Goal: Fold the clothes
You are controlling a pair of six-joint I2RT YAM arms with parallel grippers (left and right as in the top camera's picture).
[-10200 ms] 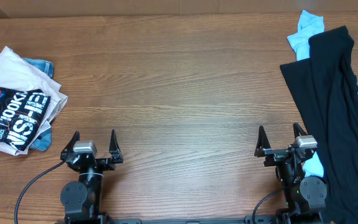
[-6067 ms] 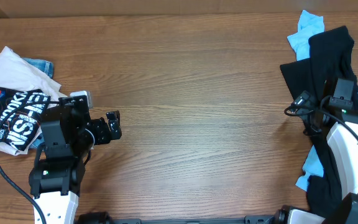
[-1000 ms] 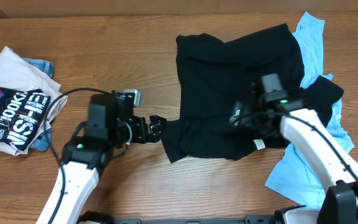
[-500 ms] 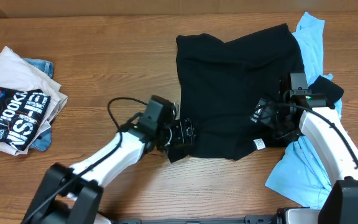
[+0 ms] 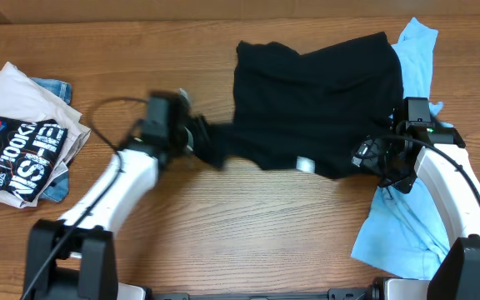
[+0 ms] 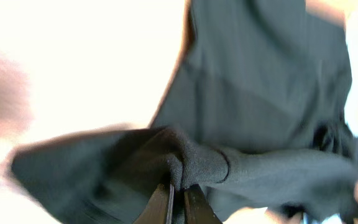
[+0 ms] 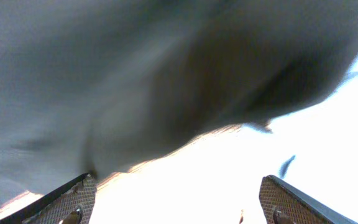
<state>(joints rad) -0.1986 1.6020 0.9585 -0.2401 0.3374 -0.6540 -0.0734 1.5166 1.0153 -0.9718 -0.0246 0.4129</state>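
A black garment (image 5: 319, 100) lies spread across the middle and right of the table, a white tag (image 5: 305, 164) showing at its near edge. My left gripper (image 5: 197, 140) is shut on its left corner, which is drawn out into a point toward the left. In the left wrist view the two fingers (image 6: 160, 208) pinch a bunched fold of black fabric (image 6: 191, 155). My right gripper (image 5: 372, 158) sits at the garment's near right edge, open. In the right wrist view its fingers (image 7: 73, 199) stand wide apart with nothing between them, and the black cloth (image 7: 135, 74) lies just ahead of them.
A light blue garment (image 5: 394, 237) lies under and beside the black one at the right, a corner of it (image 5: 417, 42) poking out at the back. A stack of folded clothes (image 5: 23, 137) with a printed shirt on top sits at the far left.
My left gripper has shut on the black garment's near left corner and pulled it left. The near edge has drawn back and straightened. My right gripper has lowered.
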